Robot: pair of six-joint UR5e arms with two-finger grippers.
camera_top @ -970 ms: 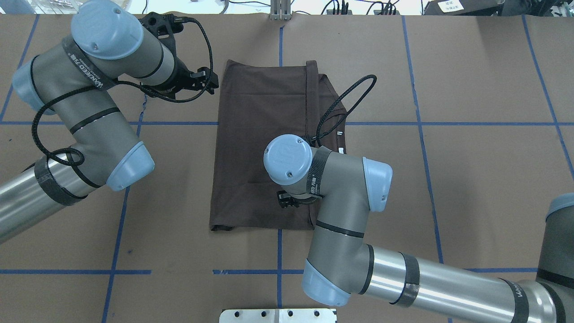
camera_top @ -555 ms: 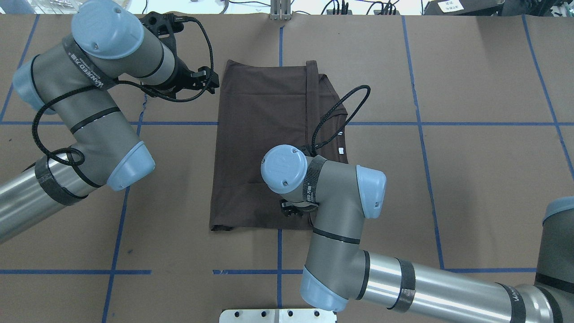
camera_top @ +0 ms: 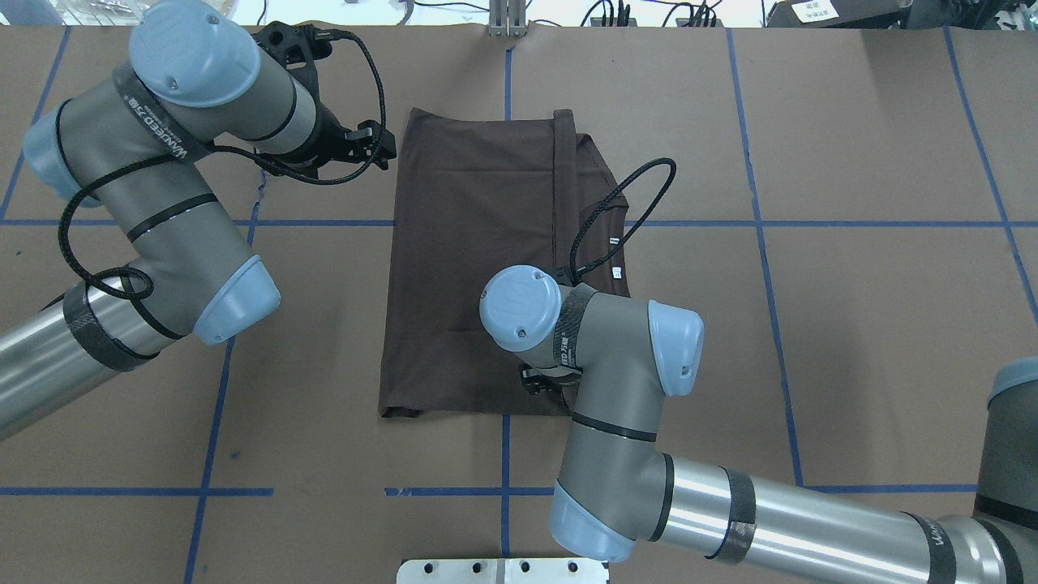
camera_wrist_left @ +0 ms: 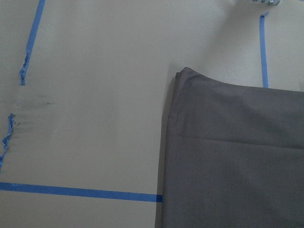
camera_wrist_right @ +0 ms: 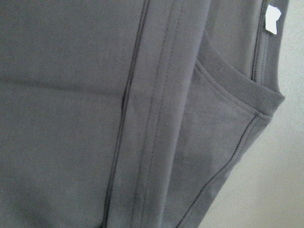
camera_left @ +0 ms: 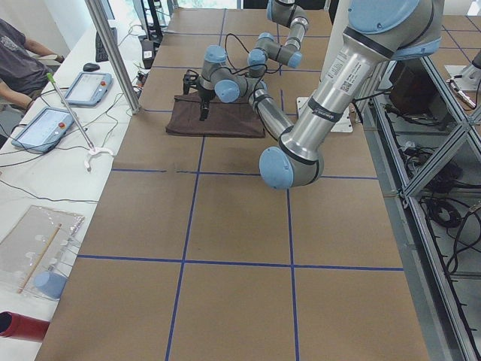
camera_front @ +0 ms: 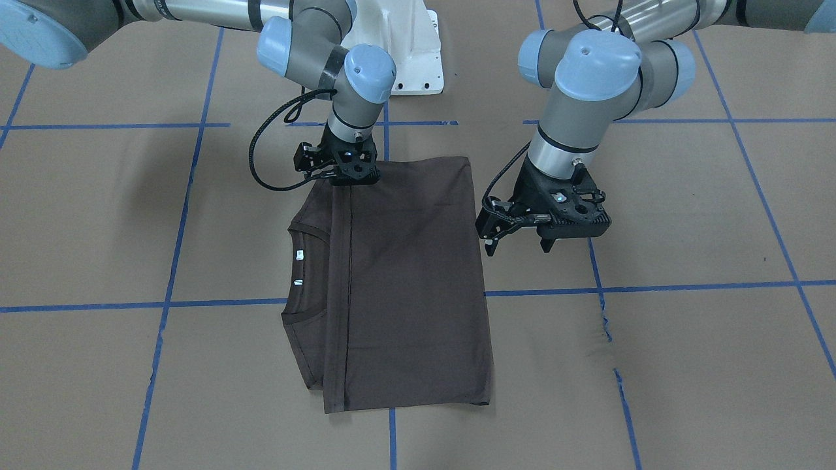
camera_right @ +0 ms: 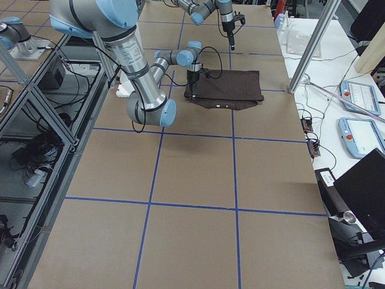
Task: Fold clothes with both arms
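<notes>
The dark brown T-shirt (camera_front: 411, 281) (camera_top: 470, 268) lies flat, folded into a tall rectangle. Its collar and white neck tags (camera_front: 298, 254) (camera_wrist_right: 272, 19) stick out on one long side. My right gripper (camera_front: 353, 181) (camera_top: 539, 381) is low over the shirt's edge nearest the robot base, near the folded hem line. Its fingertips blend into the dark fabric, so I cannot tell whether they are open or shut. My left gripper (camera_front: 519, 247) (camera_top: 388, 146) hangs open and empty above the bare table, just off the shirt's other long side. The left wrist view shows one shirt corner (camera_wrist_left: 183, 76).
Blue tape lines (camera_top: 324, 222) cross the brown table cover. The white pedestal base (camera_front: 405, 46) stands behind the shirt. The right arm's black cable (camera_top: 632, 186) loops over the collar side. A person (camera_left: 19, 60) sits by tablets at a side bench.
My right arm has slid along the shirt toward the robot's side, ending near the shirt's near edge. The left arm and the shirt have not moved.
</notes>
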